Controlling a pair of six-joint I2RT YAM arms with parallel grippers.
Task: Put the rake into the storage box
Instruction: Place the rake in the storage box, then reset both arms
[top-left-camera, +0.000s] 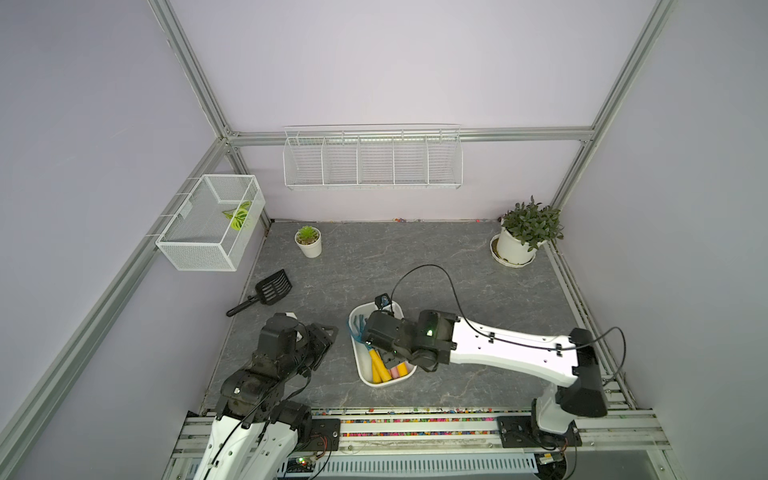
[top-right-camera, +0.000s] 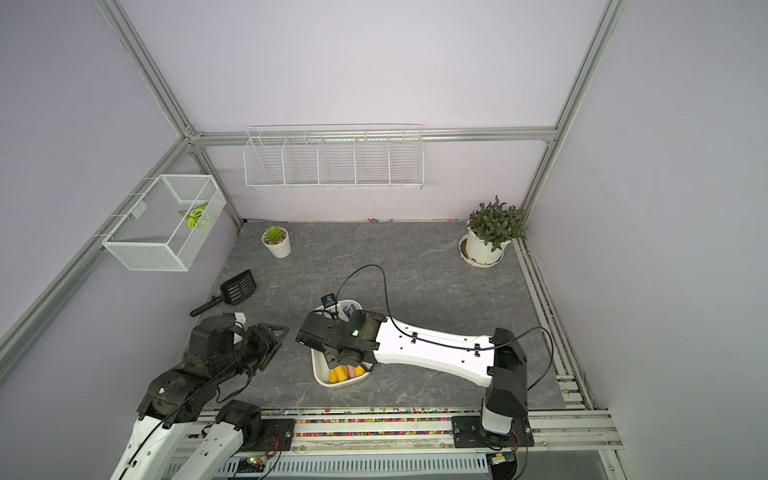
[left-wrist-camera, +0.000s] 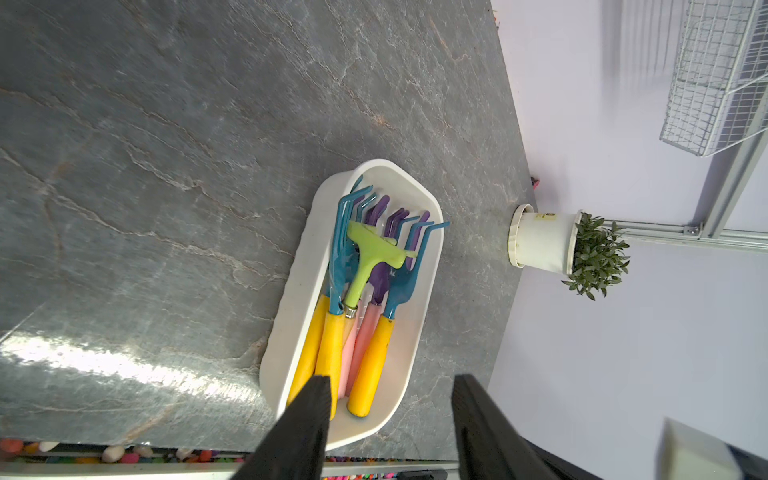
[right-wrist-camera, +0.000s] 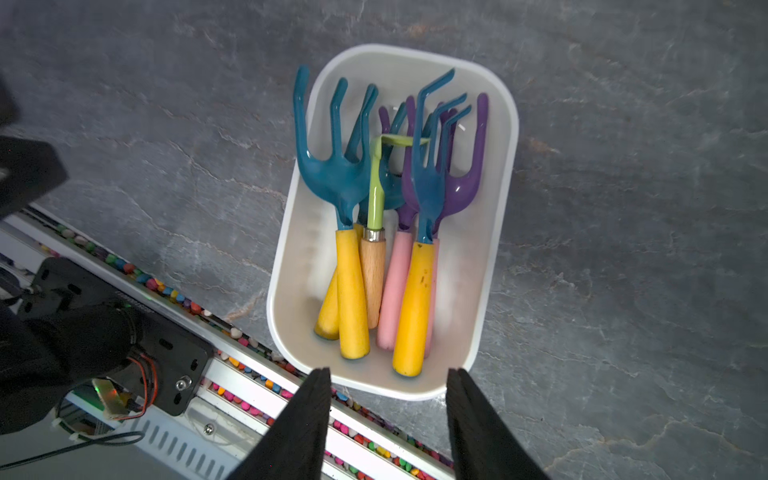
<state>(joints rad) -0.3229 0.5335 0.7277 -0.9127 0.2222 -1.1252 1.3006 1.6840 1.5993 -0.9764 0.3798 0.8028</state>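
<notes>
Left jaws and right jaws stand apart, apparently empty; rakes (right-wrist-camera: 353, 291) lie in storage box (right-wrist-camera: 487, 249).

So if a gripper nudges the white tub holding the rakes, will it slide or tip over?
Probably slide: the storage box is shallow and wide-based on a smooth, glossy table. The rakes lie piled low inside, likely adding low weight, so tipping seems unlikely. Its smooth plastic walls may slip in a pinch.
</notes>
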